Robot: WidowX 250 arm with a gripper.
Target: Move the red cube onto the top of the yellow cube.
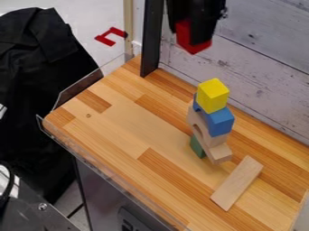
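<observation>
A tower rises from the right half of the table (124, 124): a yellow cube (212, 95) on top, blue pieces (218, 121) beneath it, then natural-wood pieces (211, 137), one with a curved cutout, and a green block (197, 146) low at the side. A flat wooden plank (237, 182) lies near its foot. At the top of the view, the black gripper (192, 35) is closed around the red cube (196, 44), held higher than the tower. The tabletop is striped wood, with a transparent guard (78, 90) along its edge. Behind stand a dark upright post (152, 38) and a pale plank-patterned wall (259, 79); black cloth (39, 67) hangs at the left.
</observation>
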